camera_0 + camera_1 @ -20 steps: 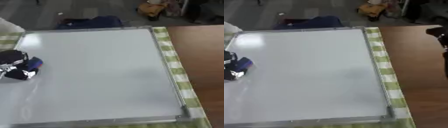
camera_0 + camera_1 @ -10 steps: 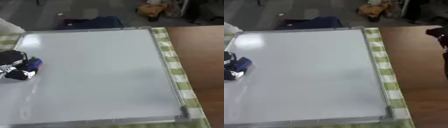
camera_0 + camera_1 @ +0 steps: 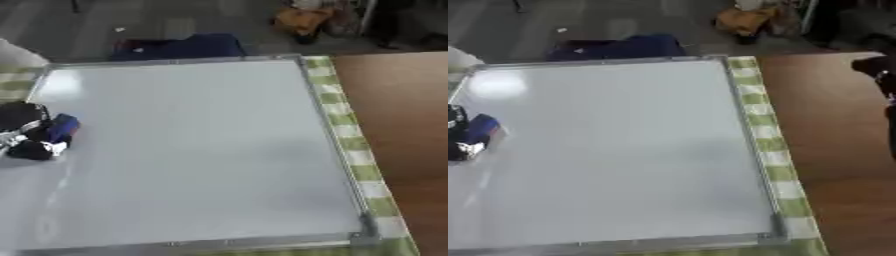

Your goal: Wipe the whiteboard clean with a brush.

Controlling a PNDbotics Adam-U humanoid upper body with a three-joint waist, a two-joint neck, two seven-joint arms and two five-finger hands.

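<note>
Left hand [image 3: 26, 130] grips the blue brush [image 3: 61, 127] at the whiteboard's [image 3: 201, 150] left edge; only the right eye view shows the right hand [image 3: 881, 67], grip unclear.

Both my eyes give a soft, blurred picture with smeared edges and no fine detail. Light falls evenly from above, moderately bright. A pale glare patch sits on the whiteboard [image 3: 201, 150] at its far left corner, with a fainter streak near its left edge. My left hand [image 3: 24, 131] is a dark blur there. The floor beyond looks dimmer and equally unfocused.
</note>
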